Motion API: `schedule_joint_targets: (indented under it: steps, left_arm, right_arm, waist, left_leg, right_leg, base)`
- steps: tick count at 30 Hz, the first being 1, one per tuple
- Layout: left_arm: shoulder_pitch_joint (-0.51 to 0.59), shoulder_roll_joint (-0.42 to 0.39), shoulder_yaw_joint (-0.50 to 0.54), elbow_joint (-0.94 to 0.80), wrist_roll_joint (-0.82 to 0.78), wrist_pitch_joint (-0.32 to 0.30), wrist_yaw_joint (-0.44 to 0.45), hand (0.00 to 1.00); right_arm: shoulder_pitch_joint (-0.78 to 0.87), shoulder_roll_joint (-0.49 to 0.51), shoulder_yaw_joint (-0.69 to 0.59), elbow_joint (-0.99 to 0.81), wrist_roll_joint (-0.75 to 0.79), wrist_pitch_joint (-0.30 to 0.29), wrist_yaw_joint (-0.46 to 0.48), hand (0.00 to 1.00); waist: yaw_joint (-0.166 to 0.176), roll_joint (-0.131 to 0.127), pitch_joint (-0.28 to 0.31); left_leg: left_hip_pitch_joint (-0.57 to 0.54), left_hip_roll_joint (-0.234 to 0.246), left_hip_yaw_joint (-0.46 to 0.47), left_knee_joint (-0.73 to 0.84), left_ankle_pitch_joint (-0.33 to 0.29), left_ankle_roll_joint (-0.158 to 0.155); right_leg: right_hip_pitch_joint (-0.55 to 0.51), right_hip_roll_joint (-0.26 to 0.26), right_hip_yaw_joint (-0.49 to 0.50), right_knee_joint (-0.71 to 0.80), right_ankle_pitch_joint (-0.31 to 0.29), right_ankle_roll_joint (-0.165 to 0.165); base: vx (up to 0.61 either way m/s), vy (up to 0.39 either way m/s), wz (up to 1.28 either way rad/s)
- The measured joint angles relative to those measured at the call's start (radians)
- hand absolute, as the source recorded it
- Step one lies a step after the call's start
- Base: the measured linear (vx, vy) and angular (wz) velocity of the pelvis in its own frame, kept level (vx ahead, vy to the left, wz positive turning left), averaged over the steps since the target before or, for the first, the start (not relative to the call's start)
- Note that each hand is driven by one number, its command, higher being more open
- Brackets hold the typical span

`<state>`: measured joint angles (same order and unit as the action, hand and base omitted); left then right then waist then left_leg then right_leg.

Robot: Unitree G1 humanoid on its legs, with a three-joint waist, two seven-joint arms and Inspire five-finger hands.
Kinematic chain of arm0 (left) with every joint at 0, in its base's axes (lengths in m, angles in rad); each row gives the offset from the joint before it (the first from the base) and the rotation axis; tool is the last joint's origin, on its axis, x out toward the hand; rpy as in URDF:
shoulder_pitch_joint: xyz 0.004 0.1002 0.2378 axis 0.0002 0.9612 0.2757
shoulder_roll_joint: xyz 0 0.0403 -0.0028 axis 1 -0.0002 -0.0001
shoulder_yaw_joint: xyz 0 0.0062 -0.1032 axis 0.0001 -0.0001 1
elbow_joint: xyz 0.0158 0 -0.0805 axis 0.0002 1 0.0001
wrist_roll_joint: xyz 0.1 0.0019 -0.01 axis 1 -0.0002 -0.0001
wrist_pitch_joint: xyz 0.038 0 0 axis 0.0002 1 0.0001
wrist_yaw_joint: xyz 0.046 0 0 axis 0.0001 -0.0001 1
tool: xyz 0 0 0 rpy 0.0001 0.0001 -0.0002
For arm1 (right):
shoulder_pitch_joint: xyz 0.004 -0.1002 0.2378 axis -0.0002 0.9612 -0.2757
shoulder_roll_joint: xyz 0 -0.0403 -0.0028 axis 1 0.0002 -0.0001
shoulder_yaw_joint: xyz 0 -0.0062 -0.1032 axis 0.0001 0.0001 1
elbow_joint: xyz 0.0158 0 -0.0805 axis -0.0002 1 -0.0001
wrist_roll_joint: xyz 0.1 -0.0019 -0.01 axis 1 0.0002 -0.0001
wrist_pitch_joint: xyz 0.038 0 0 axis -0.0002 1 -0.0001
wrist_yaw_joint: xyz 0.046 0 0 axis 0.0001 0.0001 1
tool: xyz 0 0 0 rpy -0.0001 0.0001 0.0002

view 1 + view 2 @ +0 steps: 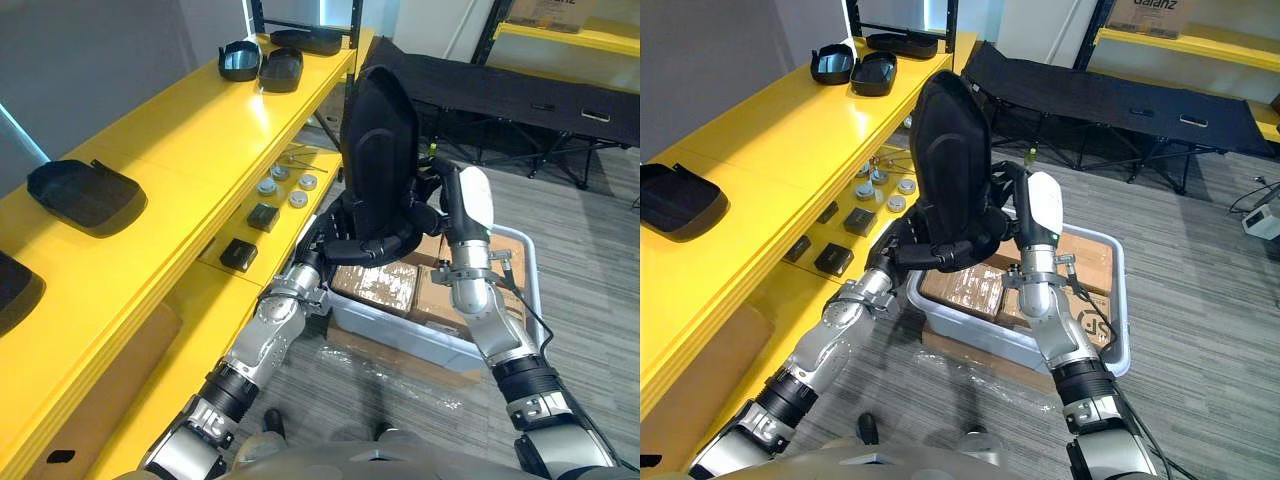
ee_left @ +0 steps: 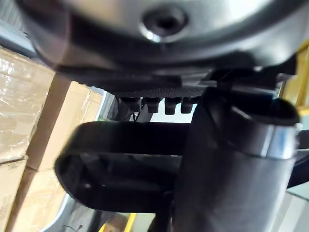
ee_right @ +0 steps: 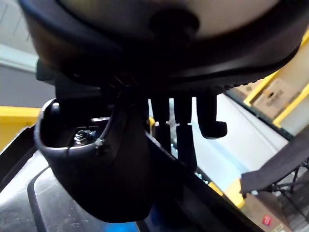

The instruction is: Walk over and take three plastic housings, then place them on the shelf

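A tall black plastic housing stands upright between my two hands, above a grey bin. My left hand is spread open at the housing's lower edge from the shelf side; its wrist view shows the housing's rim past the fingers. On the housing's other side is my right hand, with a white cover on its back. In its wrist view the fingers hook over the housing's edge. Several more black housings lie on the yellow shelf.
The bin holds wrapped cardboard boxes. The shelf's lower level carries small black boxes and round metal parts. A black folding cot stands behind the bin, and another yellow rack is at the far right.
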<state>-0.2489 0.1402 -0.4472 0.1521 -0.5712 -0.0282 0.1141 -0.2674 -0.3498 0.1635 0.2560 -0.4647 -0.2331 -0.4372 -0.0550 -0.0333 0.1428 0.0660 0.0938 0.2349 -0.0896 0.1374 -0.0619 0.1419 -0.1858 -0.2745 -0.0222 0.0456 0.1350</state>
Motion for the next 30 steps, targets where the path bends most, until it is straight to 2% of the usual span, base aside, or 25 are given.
schedule_joint_targets:
  steps: [4,8,9,14,18,21,24,27,30]
  left_arm:
    - [-0.021,-0.042,0.054,-0.001,-0.121,-0.022,0.01,1.0]
    - [-0.025,-0.045,0.084,-0.002,-0.147,-0.035,0.01,1.0]
    - [-0.025,-0.045,0.083,-0.002,-0.147,-0.034,0.01,0.0]
    - [-0.025,-0.045,0.073,-0.002,-0.146,-0.018,0.005,0.0]
    - [-0.025,-0.042,0.072,-0.002,-0.121,0.044,-0.07,0.0]
    - [-0.06,-0.038,0.111,0.07,-0.084,0.082,-0.07,0.0]
    - [-0.079,0.005,0.107,0.094,-0.057,0.121,-0.077,0.0]
    - [-0.083,0.031,0.096,0.122,-0.082,0.139,-0.092,0.0]
    - [-0.082,0.037,0.077,0.145,-0.174,0.134,-0.1,0.0]
  right_arm:
    - [0.0,0.019,0.037,0.0,0.0,0.0,0.019,0.0]
    - [0.0,0.043,0.045,0.0,0.001,0.0,0.017,0.0]
    - [0.0,0.043,0.045,0.0,0.001,0.0,0.015,0.0]
    - [0.0,0.043,0.058,0.002,0.003,0.003,-0.012,0.0]
    - [0.001,0.042,0.064,0.005,0.011,0.013,-0.02,0.0]
    - [0.018,0.039,0.093,0.004,0.026,0.002,-0.058,0.0]
    - [0.023,0.04,0.114,0.004,0.049,0.003,-0.059,0.0]
    - [0.022,0.041,0.125,0.004,0.049,0.003,-0.056,0.0]
    - [0.022,0.043,0.127,0.004,0.058,0.002,-0.057,0.0]
  waist:
    - [0.001,-0.002,-0.002]
    - [0.001,-0.001,-0.003]
    - [0.007,-0.001,-0.003]
    - [0.025,-0.004,-0.005]
    - [0.029,-0.016,-0.012]
    - [0.022,-0.028,-0.02]
    - [0.023,-0.03,-0.021]
    - [0.026,-0.031,-0.023]
    - [0.028,-0.031,-0.023]
  left_leg:
    - [-0.001,-0.006,-0.011,0.001,0.011,0.002]
    - [0.0,-0.004,-0.018,0.0,0.009,0.0]
    - [0.0,-0.003,-0.019,0.0,0.007,-0.002]
    - [0.0,0.005,-0.018,0.0,0.011,-0.005]
    - [-0.004,0.009,-0.017,0.0,0.015,-0.008]
    - [-0.003,0.012,-0.013,0.0,0.016,-0.007]
    - [-0.003,0.015,-0.011,0.0,0.018,-0.005]
    - [-0.004,0.018,-0.011,0.0,0.018,-0.007]
    - [-0.005,0.019,-0.012,0.0,0.018,-0.008]
  right_leg:
    - [0.004,0.003,-0.015,0.005,0.002,0.001]
    - [0.01,0.003,-0.022,0.004,0.002,0.001]
    - [0.01,0.004,-0.023,0.004,0.002,0.0]
    - [0.015,0.013,-0.023,-0.009,0.009,-0.009]
    - [0.02,0.015,-0.024,-0.031,0.021,-0.015]
    - [0.02,0.018,-0.02,-0.033,0.026,-0.012]
    - [0.019,0.021,-0.018,-0.035,0.028,-0.014]
    - [0.02,0.024,-0.018,-0.038,0.028,-0.015]
    - [0.021,0.027,-0.019,-0.042,0.03,-0.015]
  base:
    - [0.0,0.0,0.1]
    - [-0.04,0.013,0.05]
    - [-0.06,0.014,0.0]
    - [-0.03,0.004,-0.01]
    - [0.0,-0.001,-0.01]
    - [0.01,-0.003,-0.04]
    - [0.0,-0.002,-0.01]
    - [0.0,0.0,0.0]
    - [0.0,0.0,0.0]
